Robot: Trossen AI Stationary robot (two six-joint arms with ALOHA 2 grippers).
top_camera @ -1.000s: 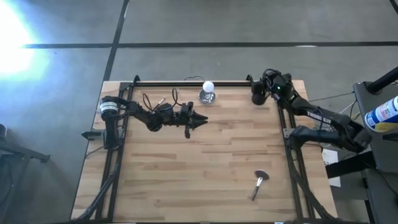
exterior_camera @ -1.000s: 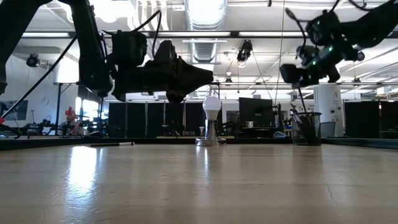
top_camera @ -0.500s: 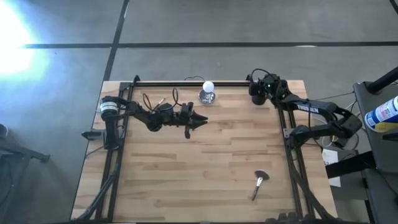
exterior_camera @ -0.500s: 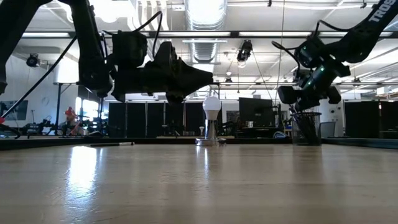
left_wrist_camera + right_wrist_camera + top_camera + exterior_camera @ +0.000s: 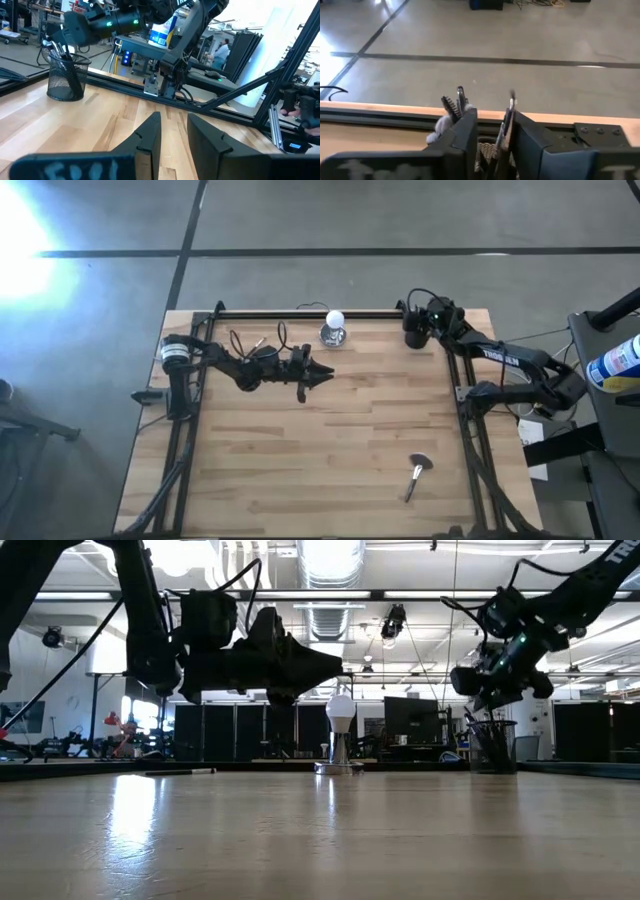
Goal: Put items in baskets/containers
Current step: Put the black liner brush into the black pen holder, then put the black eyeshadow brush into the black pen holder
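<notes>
The black mesh cup (image 5: 492, 746) stands at the table's far right corner with several slim brushes (image 5: 56, 50) upright in it. My right gripper (image 5: 488, 690) hovers just above it, open, fingers pointing down over the cup (image 5: 487, 150). One brush handle (image 5: 509, 117) rises in the gap close to one finger; I cannot tell whether they touch. A fan-headed brush (image 5: 418, 472) lies flat on the table toward the near right. My left gripper (image 5: 326, 372) hangs over the far middle of the table with a narrow gap between its fingers (image 5: 150, 135), holding nothing.
A shiny silver object topped with a white ball (image 5: 333, 330) stands at the far middle edge, between the two grippers. Black frame rails (image 5: 300, 311) run along the far edge and both sides. A slim dark thing (image 5: 190, 771) lies at the far left. People show beyond the table (image 5: 220, 50).
My right gripper came down toward the black cup at the far right corner, then rose a little above it.
</notes>
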